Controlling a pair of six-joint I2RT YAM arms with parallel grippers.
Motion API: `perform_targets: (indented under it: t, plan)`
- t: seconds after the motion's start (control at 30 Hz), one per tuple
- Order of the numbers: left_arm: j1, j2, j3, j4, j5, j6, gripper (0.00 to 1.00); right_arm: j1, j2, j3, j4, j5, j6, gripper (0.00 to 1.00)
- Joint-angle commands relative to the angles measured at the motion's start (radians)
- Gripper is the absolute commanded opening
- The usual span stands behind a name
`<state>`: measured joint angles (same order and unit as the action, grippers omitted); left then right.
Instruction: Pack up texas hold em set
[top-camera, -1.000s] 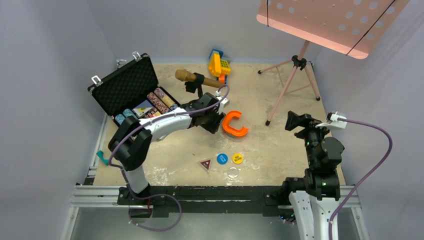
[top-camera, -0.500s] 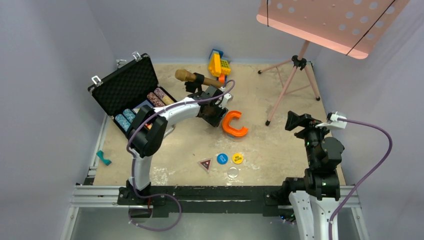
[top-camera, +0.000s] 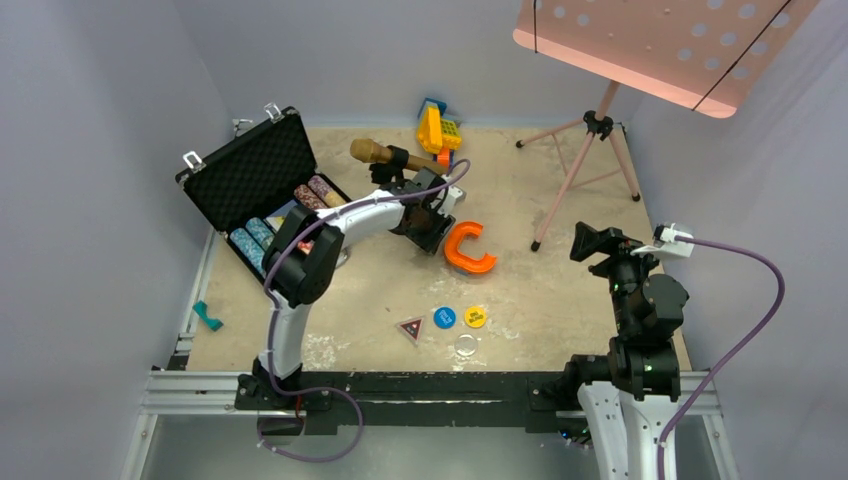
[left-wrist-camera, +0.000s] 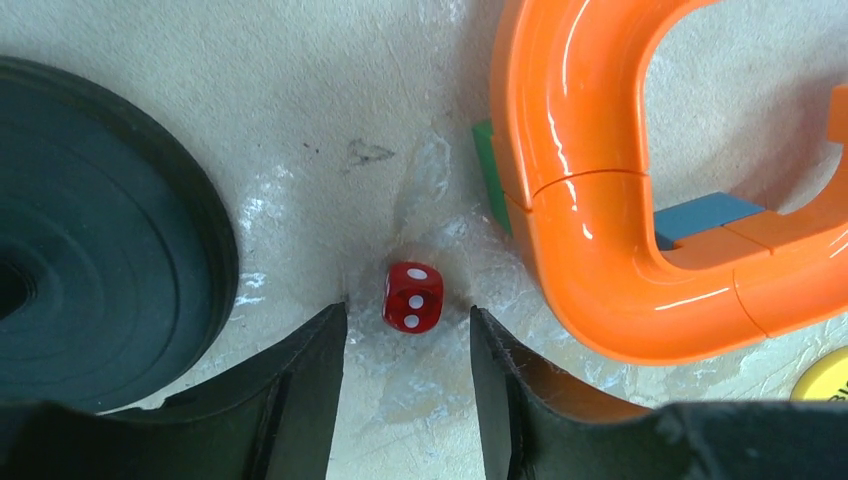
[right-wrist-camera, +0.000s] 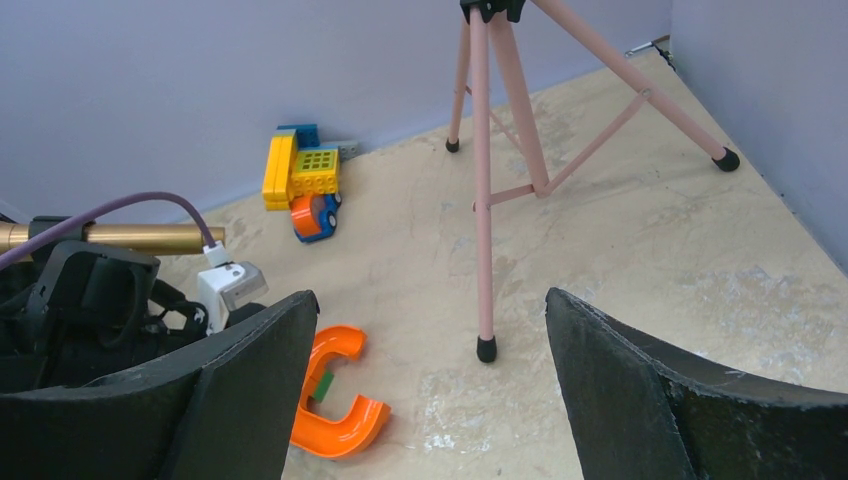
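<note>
The black briefcase-style case (top-camera: 250, 175) sits open at the back-left of the sandy tabletop (top-camera: 560, 290). Just beside the glossy orange C-shaped piece (left-wrist-camera: 580, 200), the left claw (left-wrist-camera: 408, 335) is partly open and holding nothing, straddling the small red die (left-wrist-camera: 413, 297) without touching it. The die is probably light, hard and slick, so pinch two flat opposite faces, dead centre. The right claw (right-wrist-camera: 428, 305) gapes wide, empty.

Pretty cramped around the red die (left-wrist-camera: 413, 297): the orange C-shaped piece (left-wrist-camera: 590, 200) sits close on one side and a black round thing (left-wrist-camera: 90, 230) on the other, with just narrow strips of bare table (left-wrist-camera: 330, 120) between. Way more room on the open stretch between that orange piece and the tripod (top-camera: 598, 124).
</note>
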<state>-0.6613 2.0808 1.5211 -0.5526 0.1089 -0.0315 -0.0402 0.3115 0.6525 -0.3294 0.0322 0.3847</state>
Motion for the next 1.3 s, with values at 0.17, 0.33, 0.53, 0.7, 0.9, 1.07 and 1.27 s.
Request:
perform_targets:
  t: [0.17,0.33,0.53,0.7,0.9,1.07,1.27]
  plan:
    - [0.004,0.054,0.098,-0.021,0.015,0.027,0.49,-0.004,0.003,0.010,0.043,-0.018,-0.012,0.89]
    - [0.004,0.059,0.097,-0.026,-0.007,0.027,0.39,-0.004,0.006,0.007,0.047,-0.018,-0.011,0.89]
    - [0.002,0.034,0.063,-0.028,-0.012,0.024,0.08,-0.004,0.008,0.003,0.056,-0.019,-0.010,0.89]
    - [0.004,-0.074,-0.038,-0.019,-0.045,-0.013,0.00,-0.004,0.006,0.003,0.056,-0.016,-0.010,0.89]
    - [0.029,-0.281,-0.201,-0.039,-0.084,-0.107,0.00,-0.004,0.006,0.002,0.057,-0.016,-0.010,0.89]
    - [0.048,-0.459,-0.286,-0.131,-0.078,-0.189,0.00,-0.004,0.004,0.004,0.051,-0.010,-0.010,0.89]
    - [0.141,-0.626,-0.371,-0.252,-0.067,-0.233,0.00,-0.004,-0.001,0.005,0.047,-0.007,-0.010,0.89]
